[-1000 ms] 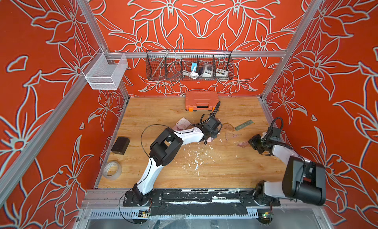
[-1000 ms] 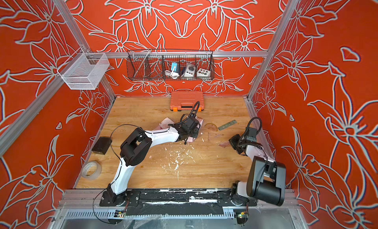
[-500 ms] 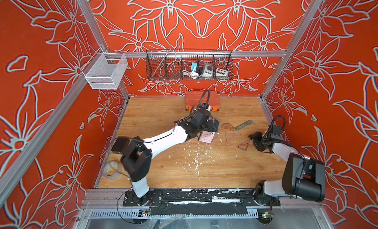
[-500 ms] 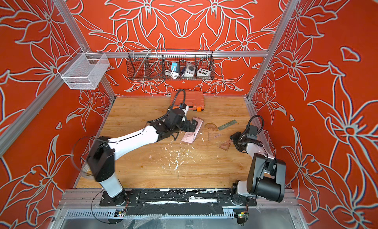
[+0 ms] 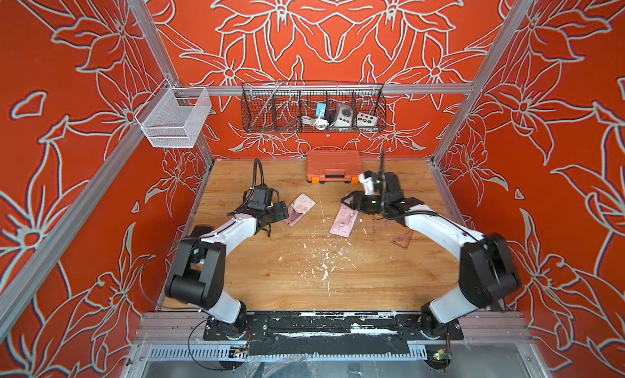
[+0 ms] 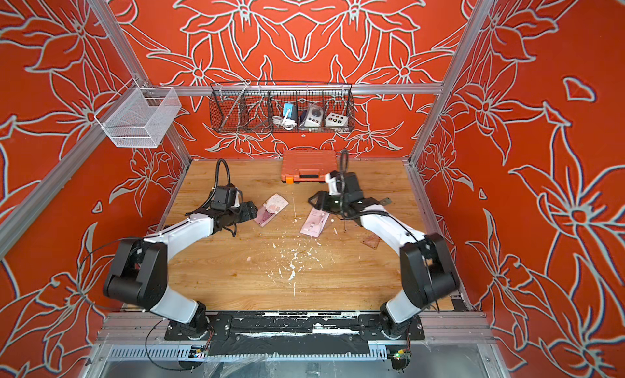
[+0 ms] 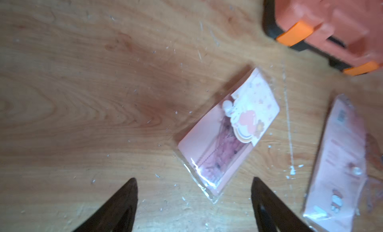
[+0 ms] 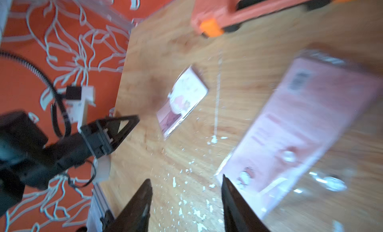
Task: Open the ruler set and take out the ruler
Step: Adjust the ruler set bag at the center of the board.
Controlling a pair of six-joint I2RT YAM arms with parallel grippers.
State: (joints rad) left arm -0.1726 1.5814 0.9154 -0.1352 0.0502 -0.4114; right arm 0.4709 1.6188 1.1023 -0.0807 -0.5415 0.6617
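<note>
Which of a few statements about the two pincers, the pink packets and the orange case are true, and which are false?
1. The left pincer stands open and empty. True.
2. The right pincer is clamped on the long pink card packet. False: it stands open, and the packet lies on the wooden table.
3. The orange plastic tool case is shut. True.
4. The short pink cartoon packet overlaps the long one. False: they lie apart.

Orange floral walls [image 5: 338, 38] — scuffed wooden floor [image 5: 304, 278]
</note>
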